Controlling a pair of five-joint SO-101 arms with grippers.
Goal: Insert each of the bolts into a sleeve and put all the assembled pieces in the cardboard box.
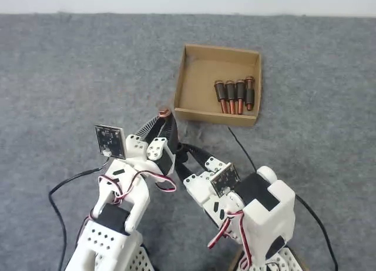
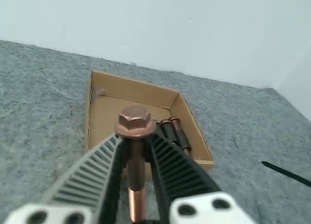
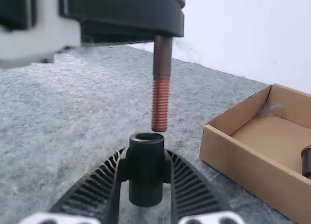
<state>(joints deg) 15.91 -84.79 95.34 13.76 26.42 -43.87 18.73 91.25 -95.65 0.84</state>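
My left gripper (image 2: 133, 151) is shut on a copper bolt (image 2: 134, 158), held upright with its hex head (image 1: 164, 113) on top. The bolt's threaded end (image 3: 159, 105) hangs just above a black sleeve (image 3: 146, 168), clear of its open mouth. My right gripper (image 3: 146, 173) is shut on that sleeve and holds it upright. Both grippers meet a little in front of the cardboard box (image 1: 187, 77). Several assembled bolts in sleeves (image 1: 235, 96) lie side by side in the box's right half.
Grey carpet covers the table. A black cable (image 1: 241, 147) runs from the box's front edge toward the right arm. The box's left half (image 1: 197, 86) is bare. A white wall (image 2: 194, 29) stands behind the box.
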